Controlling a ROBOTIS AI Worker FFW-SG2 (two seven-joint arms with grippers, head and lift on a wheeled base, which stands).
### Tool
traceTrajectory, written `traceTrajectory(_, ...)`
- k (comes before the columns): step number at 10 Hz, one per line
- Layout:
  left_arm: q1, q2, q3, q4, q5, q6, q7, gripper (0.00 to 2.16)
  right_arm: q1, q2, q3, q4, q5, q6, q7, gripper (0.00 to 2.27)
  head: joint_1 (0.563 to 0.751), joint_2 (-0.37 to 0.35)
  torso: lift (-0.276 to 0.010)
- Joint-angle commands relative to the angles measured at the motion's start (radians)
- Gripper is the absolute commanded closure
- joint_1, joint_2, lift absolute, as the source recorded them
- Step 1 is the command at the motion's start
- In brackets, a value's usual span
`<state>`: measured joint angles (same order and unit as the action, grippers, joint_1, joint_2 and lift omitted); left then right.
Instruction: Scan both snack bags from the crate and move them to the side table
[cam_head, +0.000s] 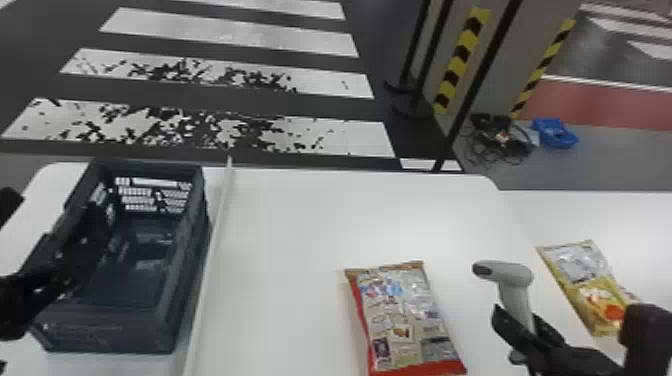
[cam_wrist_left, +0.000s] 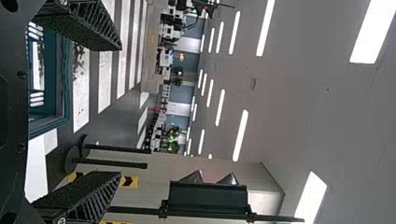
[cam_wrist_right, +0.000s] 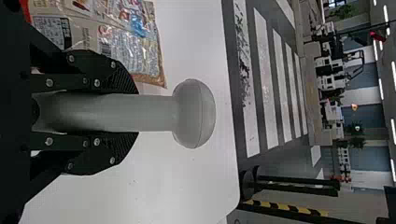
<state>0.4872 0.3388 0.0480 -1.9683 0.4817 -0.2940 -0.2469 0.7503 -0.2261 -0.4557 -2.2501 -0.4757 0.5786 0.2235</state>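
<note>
- I judge my step in hand to be scanning the red bag (cam_head: 405, 320); the yellow bag (cam_head: 587, 287) lies on the side table (cam_head: 635, 215), presumably done.
- I should keep the scanner (cam_wrist_right: 112, 112) snug and upright, bring its nose over the printed face, tip it down and sweep slowly until the code reads. I cannot tell which patch is the code.
- The shiny film may throw glare or crease the code; I'd hold off without pressing, then tilt a little if nothing reads.
- My right claw (cam_wrist_right: 137, 113) is closed down to the handle's width, a finger against each side of it. Whether the scanner is clear of the table (cam_head: 280, 225), I cannot tell.
- The red bag lies flat on the table, near that claw on its left and apart from it; the scanner's nose points toward that side.
- My left claw (cam_wrist_left: 119, 110) is wide open, holding nothing, by the crate (cam_head: 115, 325), well apart from the red bag.
</note>
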Motion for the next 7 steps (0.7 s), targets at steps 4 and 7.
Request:
traceTrajectory(4,0.024,-0.014,0.036,-0.021,0.000,-0.001,0.006,0.04,0.072,0.033,0.080,-0.042,-0.023,0.096,0.010,2.24,0.695,-0.135,-0.095)
traceTrajectory(7,0.025,-0.021,0.044,-0.021,0.000,-0.001,0.006,0.04,0.072,0.030,0.129,-0.043,-0.004,0.117,0.016,2.24,0.695,-0.049,-0.095)
